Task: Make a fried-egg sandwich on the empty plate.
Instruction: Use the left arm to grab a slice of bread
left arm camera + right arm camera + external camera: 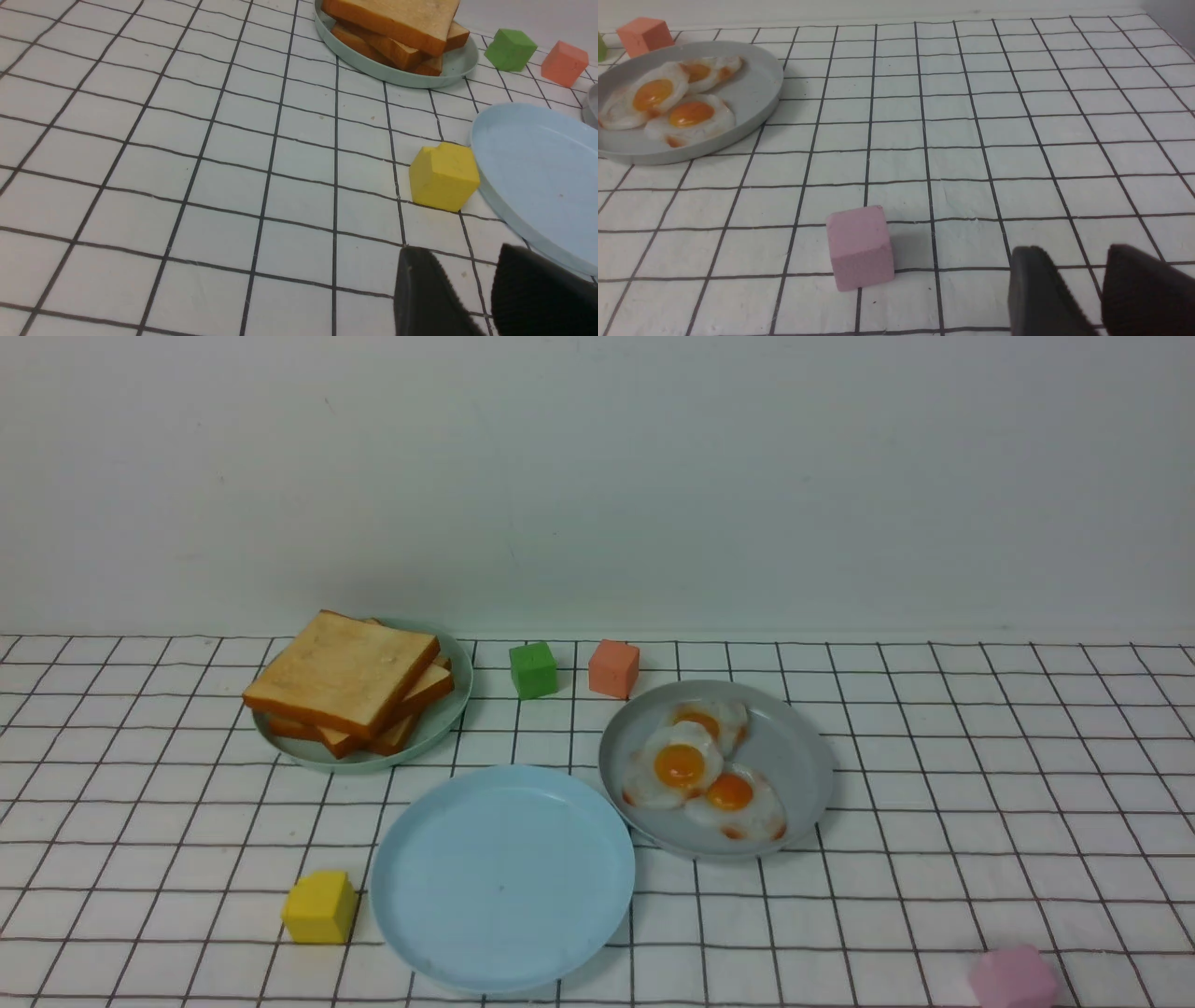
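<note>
Blue plate (502, 877): sits front and centre on the table (934, 756). It is bare, so no part of the sandwich is built yet. The central spot probably lets either arm reach it.
Toast (341, 672): a stack of slices on the green plate (439, 723), back left, on the left arm's side. The top slice lies askew and overhangs the ones below, which leaves an edge free to grip.
Eggs (689, 765): three, overlapping, on the grey plate (794, 756), on the right arm's side. The grey plate's rim is just beside the blue plate's. The overlap may make it hard to lift only one.
Left gripper (472, 280): low over the table well short of the blue plate. Its jaws are a little apart and hold nothing.
Right gripper (1073, 275): low over the table, well apart from the eggs. Its jaws are slightly parted and empty.
Cubes: these are clutter, not part of the sandwich. The yellow cube (320, 907) is just beside the blue plate's left rim. The pink cube (1013, 978) is near the right gripper. The green cube (533, 669) and orange cube (613, 667) stand behind the plates.
Step in hand: likely a first slice of toast, taken by the left arm. The yellow cube is near its path.
</note>
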You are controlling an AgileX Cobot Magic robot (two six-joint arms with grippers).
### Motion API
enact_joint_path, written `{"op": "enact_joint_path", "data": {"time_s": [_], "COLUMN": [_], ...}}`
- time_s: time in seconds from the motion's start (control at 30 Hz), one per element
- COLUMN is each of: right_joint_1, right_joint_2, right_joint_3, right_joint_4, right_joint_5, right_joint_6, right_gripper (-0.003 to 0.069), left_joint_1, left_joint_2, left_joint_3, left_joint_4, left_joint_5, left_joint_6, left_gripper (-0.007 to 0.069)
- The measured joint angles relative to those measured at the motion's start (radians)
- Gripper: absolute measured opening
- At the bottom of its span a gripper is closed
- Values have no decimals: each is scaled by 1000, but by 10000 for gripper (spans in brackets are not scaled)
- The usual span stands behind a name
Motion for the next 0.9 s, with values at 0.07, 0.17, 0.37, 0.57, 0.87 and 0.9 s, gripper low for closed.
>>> {"op": "enact_joint_path", "data": {"time_s": [0.07,0.17,0.37,0.57,0.87,0.9], "right_joint_1": [0,0,0,0,0,0], "right_joint_2": [0,0,0,0,0,0], "right_joint_3": [0,0,0,0,0,0], "right_joint_4": [0,0,1,1,1,1], "right_joint_5": [0,0,0,0,0,0], "right_joint_6": [0,0,0,0,0,0], "right_gripper": [239,239,239,239,239,239], "left_joint_1": [0,0,0,0,0,0], "left_joint_2": [0,0,0,0,0,0], "left_joint_3": [0,0,0,1,1,-1], "left_joint_4": [0,0,0,-8,-391,-418], "left_joint_5": [0,0,0,-52,-283,-296], "left_joint_6": [0,0,0,-14,-309,-320], "left_gripper": [237,237,237,237,237,230]}}
